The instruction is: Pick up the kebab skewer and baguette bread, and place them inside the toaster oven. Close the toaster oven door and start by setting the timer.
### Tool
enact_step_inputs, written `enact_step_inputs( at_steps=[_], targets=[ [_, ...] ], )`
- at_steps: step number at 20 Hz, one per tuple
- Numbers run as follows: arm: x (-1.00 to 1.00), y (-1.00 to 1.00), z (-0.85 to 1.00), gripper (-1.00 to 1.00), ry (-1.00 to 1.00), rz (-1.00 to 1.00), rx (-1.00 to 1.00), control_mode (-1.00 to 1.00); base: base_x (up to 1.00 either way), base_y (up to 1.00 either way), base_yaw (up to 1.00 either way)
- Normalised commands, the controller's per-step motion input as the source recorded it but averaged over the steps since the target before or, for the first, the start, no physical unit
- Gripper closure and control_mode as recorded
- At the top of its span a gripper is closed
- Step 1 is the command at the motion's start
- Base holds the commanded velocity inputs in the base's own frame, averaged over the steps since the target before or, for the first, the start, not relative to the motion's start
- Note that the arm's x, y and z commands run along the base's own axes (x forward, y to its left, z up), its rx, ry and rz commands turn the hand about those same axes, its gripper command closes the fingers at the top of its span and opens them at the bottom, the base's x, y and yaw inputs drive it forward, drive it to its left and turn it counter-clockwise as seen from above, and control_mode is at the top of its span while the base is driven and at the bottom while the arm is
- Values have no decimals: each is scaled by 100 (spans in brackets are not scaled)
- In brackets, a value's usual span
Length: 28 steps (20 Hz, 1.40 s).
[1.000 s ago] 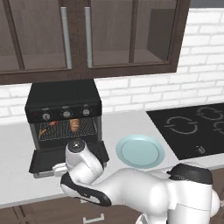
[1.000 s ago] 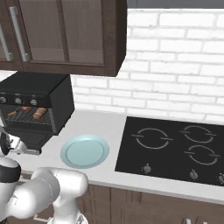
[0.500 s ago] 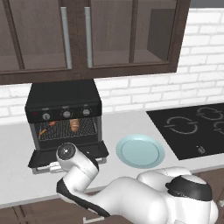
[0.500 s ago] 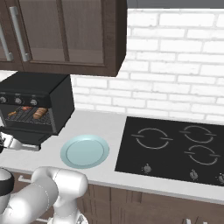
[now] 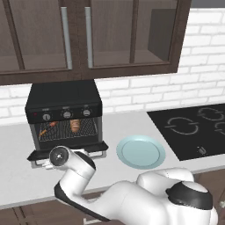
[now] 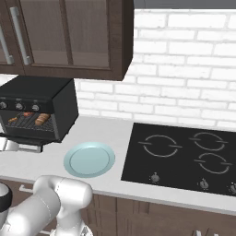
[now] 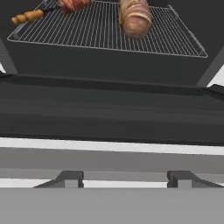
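Change: arm is sinking lower in front of the boxy matte black toaster oven (image 5: 63,114) than a second ago; approach to door closing, I judge.
Loaded: thin wooden kebab skewer (image 7: 48,11) and stubby golden-brown baguette bread (image 7: 134,16) are lying on the wire rack (image 7: 100,30).
Door: black toaster oven door (image 7: 109,113) is partly raised, still open, at the table's (image 5: 17,176) front-left.
Gripper: (image 7: 123,180) tips are sitting apart, holding nothing, pointing just under the door's front edge.

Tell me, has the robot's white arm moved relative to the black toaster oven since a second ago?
Yes. Its white arm has swung left and down, toward the open toaster oven door of the boxy black toaster oven.
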Motion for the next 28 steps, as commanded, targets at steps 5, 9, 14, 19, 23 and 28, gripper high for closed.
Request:
enact_step_inputs(
  at_steps=[5, 9, 14, 19, 23, 28],
  targets=[
    [65, -38, 0, -100, -10, 0, 0, -100, 0, 0, 0],
    [74, -37, 4, -100, -7, 0, 0, -100, 0, 0, 0],
    [78, -42, 10, -100, -4, 0, 0, -100, 0, 0, 0],
    [79, -49, 0, -100, 0, 0, 0, -100, 0, 0, 0],
    [70, -39, -6, -100, 0, 0, 0, -100, 0, 0, 0],
    [38, -29, -32, -100, 0, 0, 0, -100, 0, 0, 0]
  ],
)
